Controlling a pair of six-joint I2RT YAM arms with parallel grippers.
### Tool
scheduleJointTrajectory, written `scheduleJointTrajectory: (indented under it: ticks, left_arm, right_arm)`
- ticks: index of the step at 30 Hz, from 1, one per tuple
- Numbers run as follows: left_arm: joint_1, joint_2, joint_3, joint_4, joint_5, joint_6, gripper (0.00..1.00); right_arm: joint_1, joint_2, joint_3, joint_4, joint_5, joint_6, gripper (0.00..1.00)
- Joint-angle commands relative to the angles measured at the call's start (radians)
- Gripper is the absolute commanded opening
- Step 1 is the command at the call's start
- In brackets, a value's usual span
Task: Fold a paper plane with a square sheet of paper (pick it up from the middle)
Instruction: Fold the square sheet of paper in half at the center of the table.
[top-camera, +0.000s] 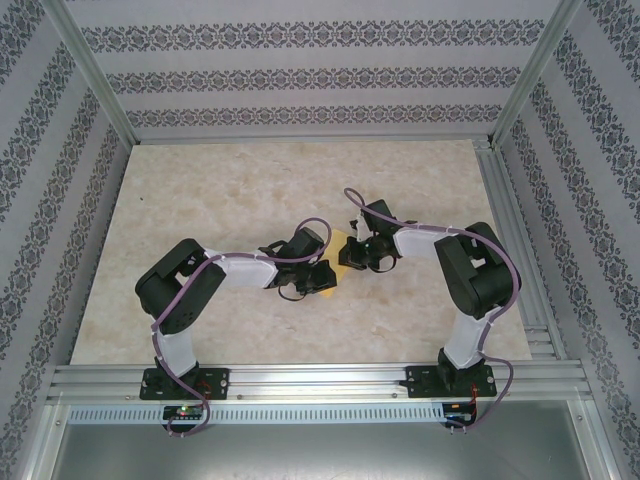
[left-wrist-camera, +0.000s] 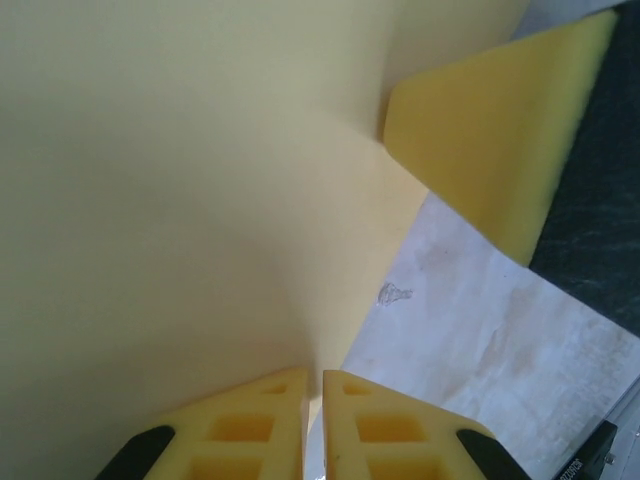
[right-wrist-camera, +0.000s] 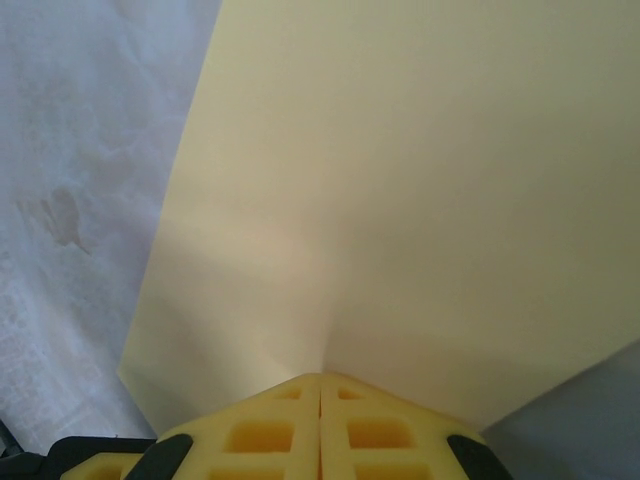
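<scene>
Paper (top-camera: 341, 250): sitting yellow in the middle of the table, squeezed between the two grippers where the arms are meeting; from above, most of it is hiding behind them.
Left gripper (left-wrist-camera: 314, 376): pinching down on the paper, its two yellow fingers pressing together at the tips with the sheet's edge running in between them.
Right gripper (right-wrist-camera: 320, 380): doing the same from the opposite side, fingers clamping tight on the paper's near edge, the sheet spreading out wide in front of it.
Sheet shape: looking plain and smooth in both wrist views, bowing gently, with a soft ridge rising from the right gripper's pinch.
Opposite finger (left-wrist-camera: 495, 130): the right gripper's thick yellow finger is peeking in at the upper right of the left wrist view, meeting the paper's far edge.
Table (top-camera: 200, 210): the pale marbled top is stretching out around the arms and showing past the paper's edge in both wrist views.
Height: I cannot tell whether the paper is resting on the table or hanging just off it.
</scene>
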Motion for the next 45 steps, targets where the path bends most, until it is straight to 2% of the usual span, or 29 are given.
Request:
scheduleJointTrajectory:
  ticks: [1, 8, 15, 30, 45]
  left_arm:
    - [-0.016, 0.007, -0.022, -0.007, -0.019, -0.019, 0.13]
    - [-0.019, 0.012, -0.026, -0.020, -0.026, -0.020, 0.13]
    - [-0.019, 0.024, -0.027, -0.023, -0.027, -0.024, 0.12]
    - [-0.027, 0.074, -0.032, -0.149, -0.029, -0.019, 0.13]
    - [-0.027, 0.071, -0.050, -0.170, -0.035, -0.012, 0.12]
  right_arm:
    - [0.001, 0.020, -0.016, 0.029, -0.026, -0.041, 0.08]
    - [0.017, -0.048, -0.026, 0.011, -0.066, -0.047, 0.08]
    - [0.020, -0.008, -0.054, 0.016, -0.069, -0.050, 0.08]
    - [-0.088, 0.067, 0.046, 0.007, -0.035, -0.095, 0.08]
    - [-0.205, 0.139, 0.149, 0.008, 0.007, -0.104, 0.09]
